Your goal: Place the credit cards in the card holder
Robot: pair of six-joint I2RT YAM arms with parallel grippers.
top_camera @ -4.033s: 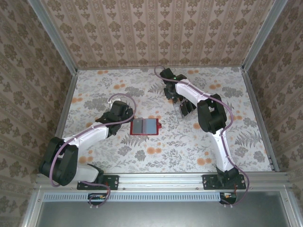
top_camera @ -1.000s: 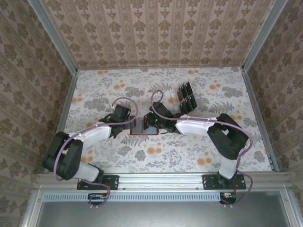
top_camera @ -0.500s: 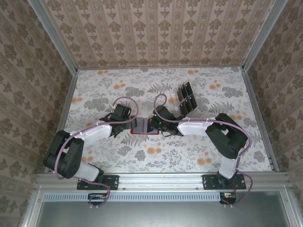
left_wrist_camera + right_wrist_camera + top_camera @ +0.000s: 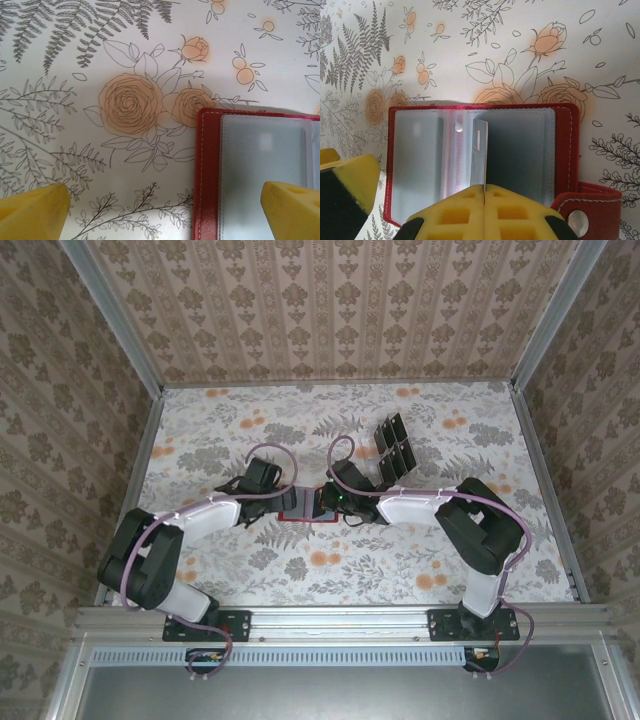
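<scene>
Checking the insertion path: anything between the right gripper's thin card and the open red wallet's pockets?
Nothing visible. The right gripper holds the thin card edge-on over the open red wallet; the left gripper sits at its edge.

A table (image 4: 250,410) carries a pale floral print of grey ferns and orange roses (image 4: 131,102). A slotted rack (image 4: 393,448) stands at about 1 o'clock from the table's middle, set askew to its edges. Walls (image 4: 330,310) papered in a brown damask pattern close it in at 9, 12 and 3 o'clock. A metal rail (image 4: 330,618) runs along the 6 o'clock edge.
</scene>
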